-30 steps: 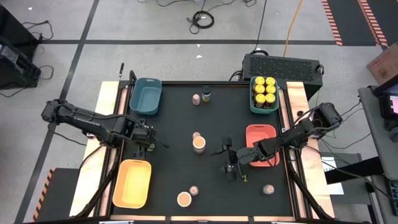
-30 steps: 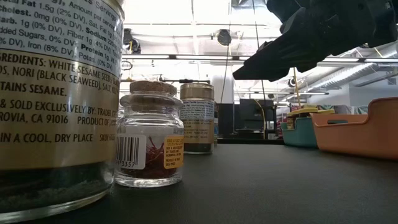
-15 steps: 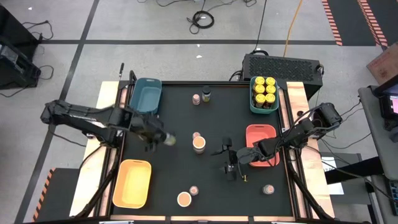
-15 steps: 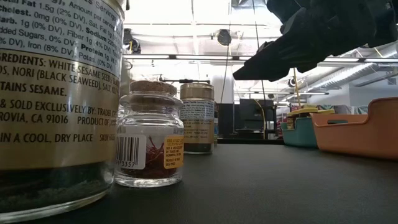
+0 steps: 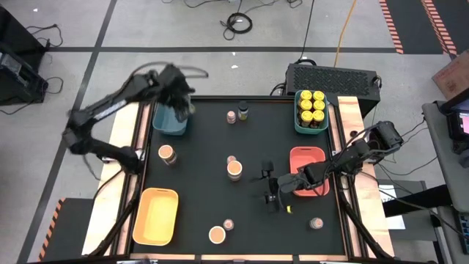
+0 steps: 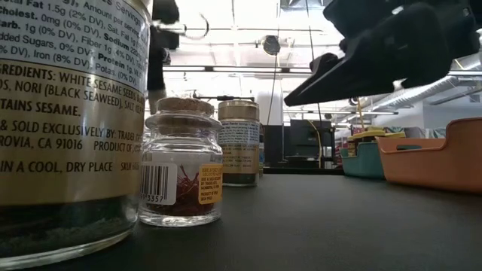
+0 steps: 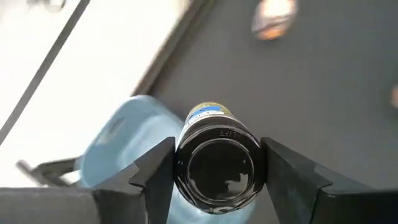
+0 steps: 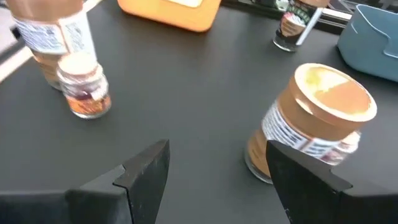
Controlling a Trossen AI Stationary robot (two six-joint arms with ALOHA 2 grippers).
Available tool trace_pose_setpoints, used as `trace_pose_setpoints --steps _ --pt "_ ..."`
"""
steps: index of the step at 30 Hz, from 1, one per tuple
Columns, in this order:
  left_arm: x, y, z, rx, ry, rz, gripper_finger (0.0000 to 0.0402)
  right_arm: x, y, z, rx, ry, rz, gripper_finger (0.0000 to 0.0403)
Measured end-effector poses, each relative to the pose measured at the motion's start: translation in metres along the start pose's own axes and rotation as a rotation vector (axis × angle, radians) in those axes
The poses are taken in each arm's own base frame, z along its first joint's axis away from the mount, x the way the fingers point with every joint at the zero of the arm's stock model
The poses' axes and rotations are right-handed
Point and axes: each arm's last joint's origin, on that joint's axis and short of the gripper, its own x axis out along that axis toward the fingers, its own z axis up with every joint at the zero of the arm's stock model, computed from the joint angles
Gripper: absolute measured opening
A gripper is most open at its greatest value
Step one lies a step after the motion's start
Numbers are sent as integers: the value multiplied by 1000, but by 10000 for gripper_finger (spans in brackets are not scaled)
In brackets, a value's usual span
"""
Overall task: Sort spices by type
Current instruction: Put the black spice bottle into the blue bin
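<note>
The big jar nearest the low camera carries a cropped nutrition and ingredients label; legible lines include "Fat 1.5g (2% DV)", "0mg (0% DV)", "Sodium", "Fiber 1g (4% DV)", "Iron (8% DV)", "INGREDIENTS: WHITE SESAME SEED", "NORI (BLACK SEAWEED), SALT", "CONTAINS SESAME", "& SOLD EXCLUSIVELY BY: TRADER", "ROVIA, CA 91016", "IN A COOL, DRY PLACE"; the small cork-topped jar beside it bears a barcode ending "3357" and a yellow sticker too fine to read; the dark lid held in the left wrist view is embossed "LIFT"; other jar labels stay illegible.
</note>
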Motion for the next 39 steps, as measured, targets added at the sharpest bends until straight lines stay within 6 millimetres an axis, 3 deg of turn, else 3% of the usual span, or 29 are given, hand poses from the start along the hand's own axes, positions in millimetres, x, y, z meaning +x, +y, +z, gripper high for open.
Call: trace_pose_setpoints --steps 6,14,24,30,39 --pt "41 58 5 -41 176 28 209 2 -10 -2 6 17 -31 260" --pt "85 101 -11 -143 291 -71 209 4 -17 -1 19 17 -54 260" --pt "115 118 -14 -157 301 -81 210 7 -31 1 8 -5 -96 260" --pt "120 118 -14 -154 312 -90 212 7 -37 6 -4 -56 -117 260" --pt "120 118 -15 -161 314 -89 269 7 -39 10 -78 -96 -131 260"
